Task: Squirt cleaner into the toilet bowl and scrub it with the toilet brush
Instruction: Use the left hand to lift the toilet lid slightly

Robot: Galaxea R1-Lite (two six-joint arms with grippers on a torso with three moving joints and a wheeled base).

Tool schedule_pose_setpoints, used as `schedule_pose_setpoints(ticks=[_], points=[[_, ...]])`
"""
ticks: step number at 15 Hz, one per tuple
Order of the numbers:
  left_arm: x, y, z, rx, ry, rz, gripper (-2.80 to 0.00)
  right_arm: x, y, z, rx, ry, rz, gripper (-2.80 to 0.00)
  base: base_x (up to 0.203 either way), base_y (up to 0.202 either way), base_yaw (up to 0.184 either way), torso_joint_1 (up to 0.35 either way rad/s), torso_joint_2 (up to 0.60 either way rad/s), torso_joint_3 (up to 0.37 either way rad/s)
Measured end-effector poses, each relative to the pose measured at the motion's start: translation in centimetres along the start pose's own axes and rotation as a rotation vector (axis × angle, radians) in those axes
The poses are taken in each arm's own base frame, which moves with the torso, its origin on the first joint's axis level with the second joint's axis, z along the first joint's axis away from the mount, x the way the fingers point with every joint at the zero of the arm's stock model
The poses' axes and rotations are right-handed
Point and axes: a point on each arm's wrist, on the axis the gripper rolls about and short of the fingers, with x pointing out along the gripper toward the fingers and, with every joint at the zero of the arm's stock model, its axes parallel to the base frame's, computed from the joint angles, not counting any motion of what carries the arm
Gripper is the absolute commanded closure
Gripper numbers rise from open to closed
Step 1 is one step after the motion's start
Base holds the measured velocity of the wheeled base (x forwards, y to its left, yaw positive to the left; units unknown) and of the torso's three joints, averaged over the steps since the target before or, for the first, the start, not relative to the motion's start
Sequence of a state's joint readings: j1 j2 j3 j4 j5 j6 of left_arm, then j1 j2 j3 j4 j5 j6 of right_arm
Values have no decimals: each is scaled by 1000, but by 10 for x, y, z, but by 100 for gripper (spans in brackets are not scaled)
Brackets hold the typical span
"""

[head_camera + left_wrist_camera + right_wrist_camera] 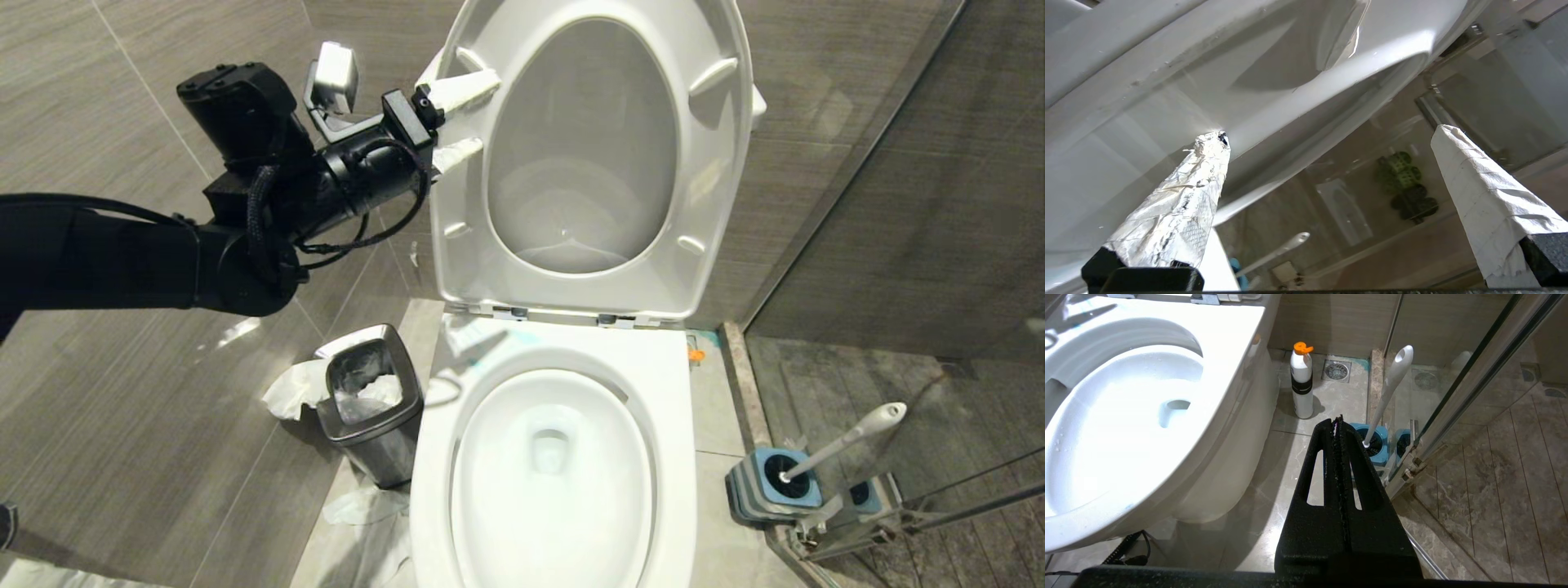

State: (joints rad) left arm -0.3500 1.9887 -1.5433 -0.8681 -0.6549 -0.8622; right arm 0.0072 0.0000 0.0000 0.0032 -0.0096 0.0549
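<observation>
The left gripper (459, 118), fingers spread wide and empty, is seen at upper centre-left against the raised white plastic toilet seat (718, 163); the right gripper (1338, 428) is pressed closed.

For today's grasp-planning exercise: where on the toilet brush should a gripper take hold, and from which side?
Grip the brush on its slim handle just below the rounded end. The handle leans out of the holder, away from the toilet, with its head sunk inside. Probably come from above, fingers either side of the shaft, then lift along the lean.
</observation>
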Motion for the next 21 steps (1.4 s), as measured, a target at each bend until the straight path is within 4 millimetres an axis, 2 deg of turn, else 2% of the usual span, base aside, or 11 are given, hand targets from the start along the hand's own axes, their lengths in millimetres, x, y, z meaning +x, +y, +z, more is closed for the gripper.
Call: schedule_pose_setpoints(ticks=[6,15,18,21], points=[[11,5,0,104,-47,154,-280,0,0,0,0,0,0,0,0,0,0,0,0,0],[29,9,-5,185,-116,187,-280,0,0,0,0,0,1,0,0,0,0,0,0,0],[27,2,-1,169,-125,189,-280,0,0,0,0,0,0,0,0,0,0,0,0,0],[19,-18,8,81,-109,199,-280,0,0,0,0,0,0,0,0,0,0,0,0,0]])
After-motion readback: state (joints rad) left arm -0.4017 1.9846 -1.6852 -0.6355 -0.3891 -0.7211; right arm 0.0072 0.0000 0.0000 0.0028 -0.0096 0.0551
